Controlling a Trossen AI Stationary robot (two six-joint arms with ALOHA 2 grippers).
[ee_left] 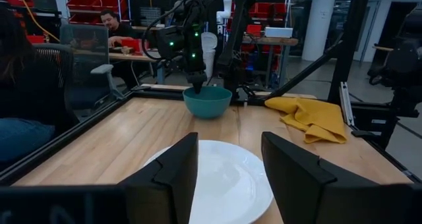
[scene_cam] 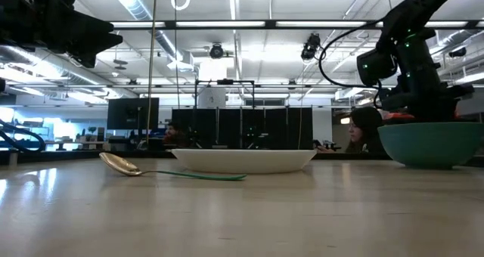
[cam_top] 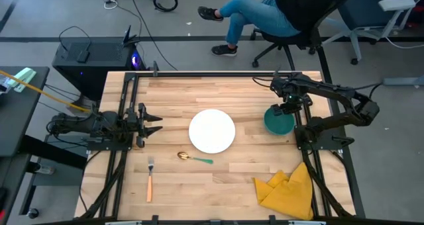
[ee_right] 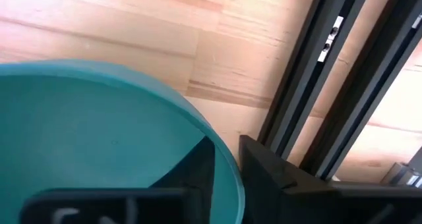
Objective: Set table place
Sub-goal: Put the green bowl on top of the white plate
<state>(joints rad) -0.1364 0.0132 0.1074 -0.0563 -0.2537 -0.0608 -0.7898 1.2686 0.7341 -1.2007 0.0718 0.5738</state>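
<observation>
A round white plate (cam_top: 212,131) lies at the middle of the wooden table (cam_top: 199,192). The gold spoon with a teal handle (cam_top: 194,158) lies just near of the plate. The orange-handled fork (cam_top: 150,179) lies at the near left. The teal bowl (cam_top: 277,122) stands on the table right of the plate. My right gripper (cam_top: 289,108) is above the bowl's far right rim, closing on it. My left gripper (cam_top: 154,124) is open and empty, left of the plate and pointing at it (ee_left: 229,143). My right gripper is closing around the teal bowl's rim (ee_right: 227,159) at the far right side, one finger (ee_right: 194,174) inside the bowl and one outside. The fingers come from above, pointing down. The bowl stands upright, and its base looks to be on the table (scene_cam: 429,165).
A crumpled yellow cloth (cam_top: 288,188) lies at the near right of the table. Black frame rails (cam_top: 126,119) run along both sides of the table. A seated person (cam_top: 265,13) is beyond the far edge.
</observation>
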